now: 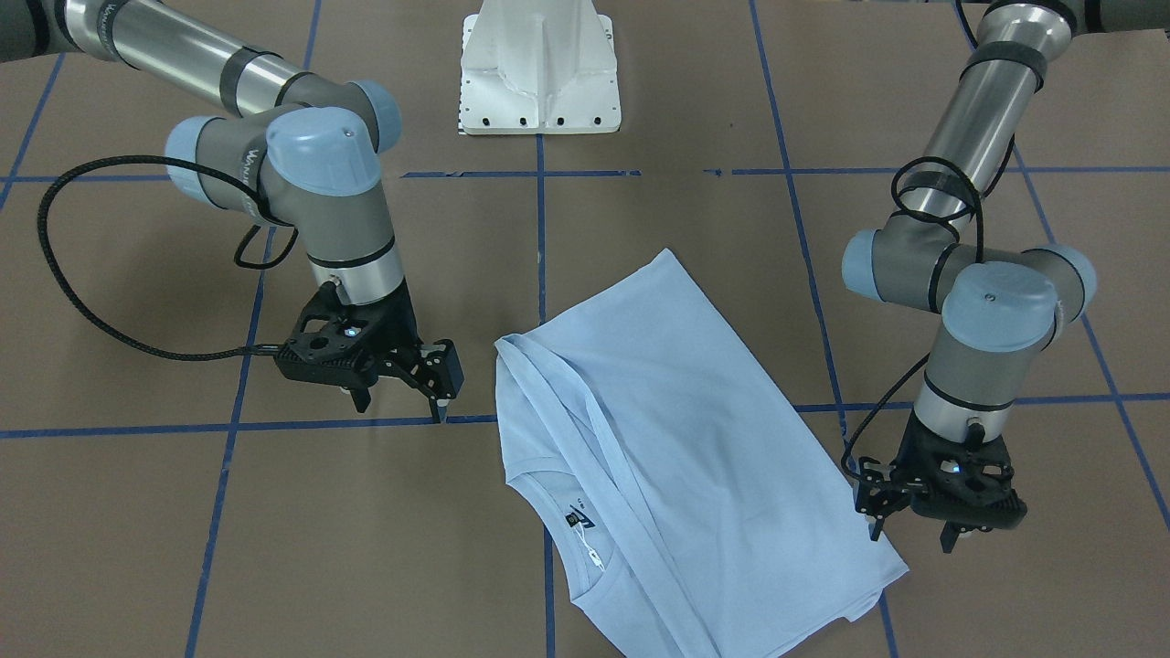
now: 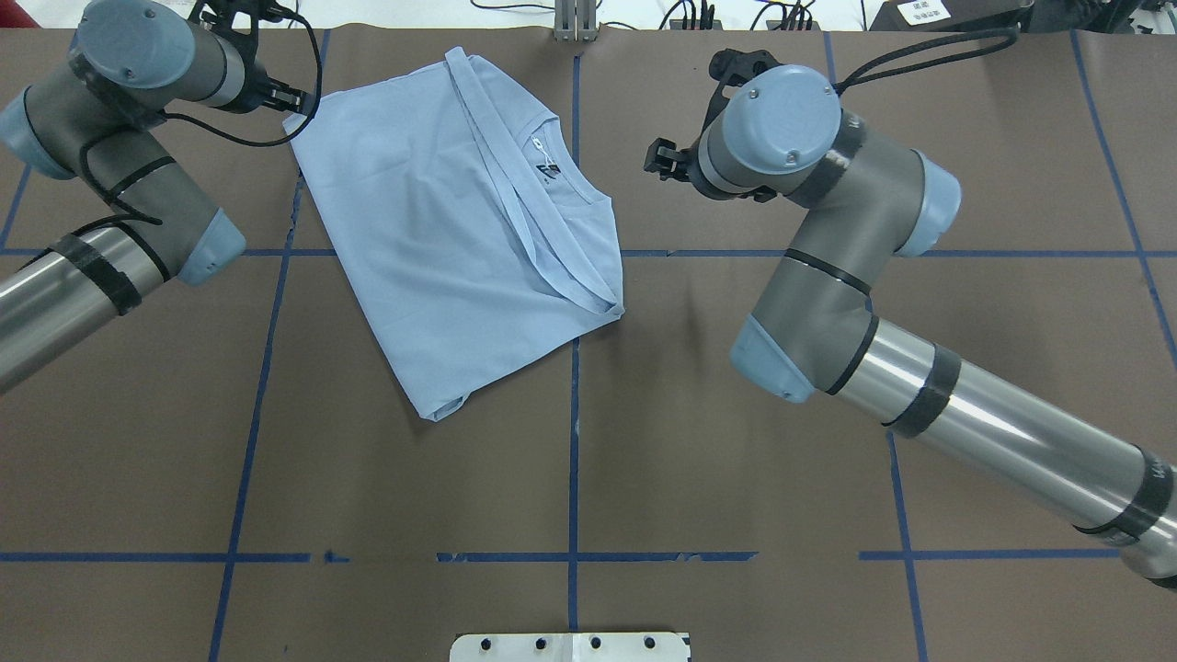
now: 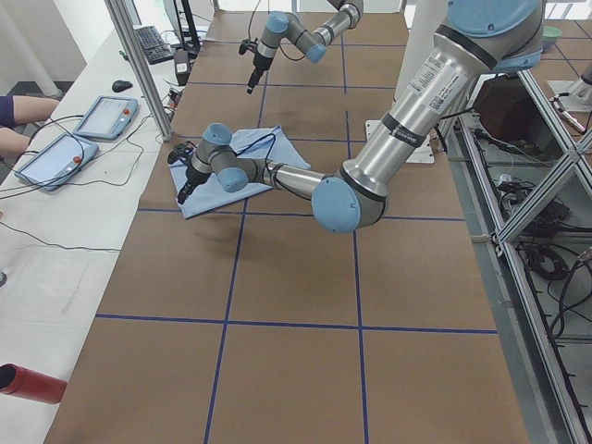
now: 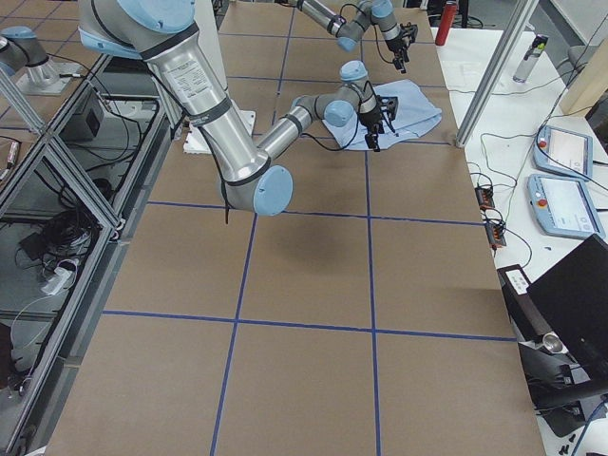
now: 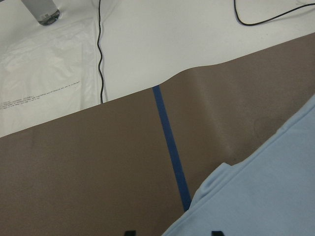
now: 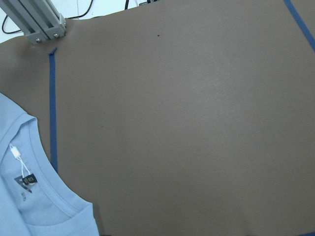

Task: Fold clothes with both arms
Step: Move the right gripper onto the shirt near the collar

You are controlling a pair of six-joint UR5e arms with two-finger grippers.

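Observation:
The pale blue T-shirt [image 1: 695,429] lies folded lengthwise on the brown table, with its collar and dark neck label [image 1: 580,521] at the operators' side. It also shows in the overhead view [image 2: 441,239]. My left gripper [image 1: 911,535] is open and empty, just above the shirt's corner by the table edge. The left wrist view shows that corner [image 5: 266,196] below it. My right gripper [image 1: 402,402] is open and empty, hovering above the table beside the shirt's folded edge and apart from it. The right wrist view shows the collar and label [image 6: 24,182] at its lower left.
The white pedestal base [image 1: 539,68] stands at the robot's side of the table. Blue tape lines [image 1: 539,238] cross the brown surface. An aluminium post [image 6: 42,24] and cables stand at the far table edge near the shirt. Operator tablets [image 3: 106,116] lie beyond it.

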